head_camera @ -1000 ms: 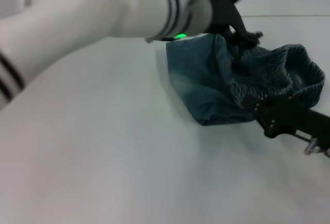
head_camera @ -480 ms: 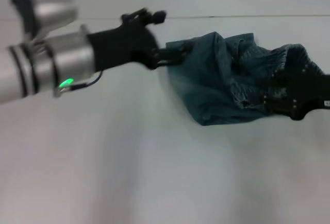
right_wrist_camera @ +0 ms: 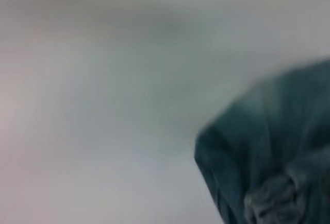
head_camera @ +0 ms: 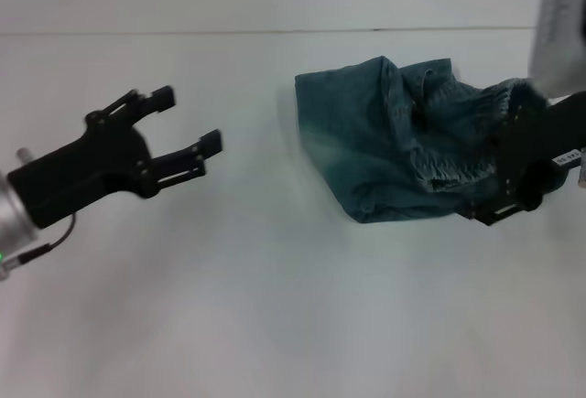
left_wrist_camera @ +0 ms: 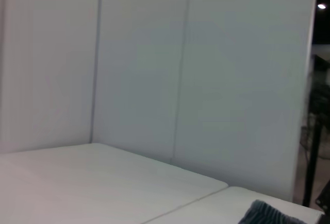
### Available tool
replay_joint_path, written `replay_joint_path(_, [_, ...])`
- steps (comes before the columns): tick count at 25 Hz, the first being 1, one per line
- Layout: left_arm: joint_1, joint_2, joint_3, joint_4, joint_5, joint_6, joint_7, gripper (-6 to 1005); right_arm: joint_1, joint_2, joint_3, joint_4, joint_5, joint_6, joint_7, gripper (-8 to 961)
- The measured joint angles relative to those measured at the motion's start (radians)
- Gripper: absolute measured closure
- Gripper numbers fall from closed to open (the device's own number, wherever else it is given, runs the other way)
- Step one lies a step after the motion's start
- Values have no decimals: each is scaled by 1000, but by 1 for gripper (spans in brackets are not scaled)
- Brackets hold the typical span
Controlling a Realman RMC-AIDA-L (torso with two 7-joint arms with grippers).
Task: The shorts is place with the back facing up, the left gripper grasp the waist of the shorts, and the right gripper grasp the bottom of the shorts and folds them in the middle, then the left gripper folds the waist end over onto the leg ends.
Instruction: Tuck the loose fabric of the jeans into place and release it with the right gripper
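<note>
The teal denim shorts (head_camera: 394,146) lie bunched in a crumpled heap on the white table (head_camera: 275,306), right of centre. My left gripper (head_camera: 188,123) hangs open over bare table well to the left of the shorts, holding nothing. My right gripper (head_camera: 526,174) sits at the right edge of the heap, its black body against the cloth. The right wrist view shows the shorts (right_wrist_camera: 273,152) close up. In the left wrist view only a corner of the shorts (left_wrist_camera: 268,214) appears.
The white table stretches left of and in front of the shorts. A seam line (head_camera: 229,30) crosses the far side of the table. White wall panels (left_wrist_camera: 154,69) stand behind the table in the left wrist view.
My left arm has drawn back to the left, its fingers still open. The right gripper has shifted slightly up along the right edge of the heap.
</note>
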Motion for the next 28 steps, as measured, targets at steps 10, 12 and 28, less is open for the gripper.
replay_joint_path(10, [52,5,-171,-109,7,70,98,66,80,12,-320,8,-321,90,209,195])
replay_joint_path(12, [54,5,-173,-117,7,69,104,66,75,14,-368,31,-339,138,236,196])
replay_joint_path(28, [45,5,-187,-139,5,54,118,66,71,14,-580,198,-349,374,434,195])
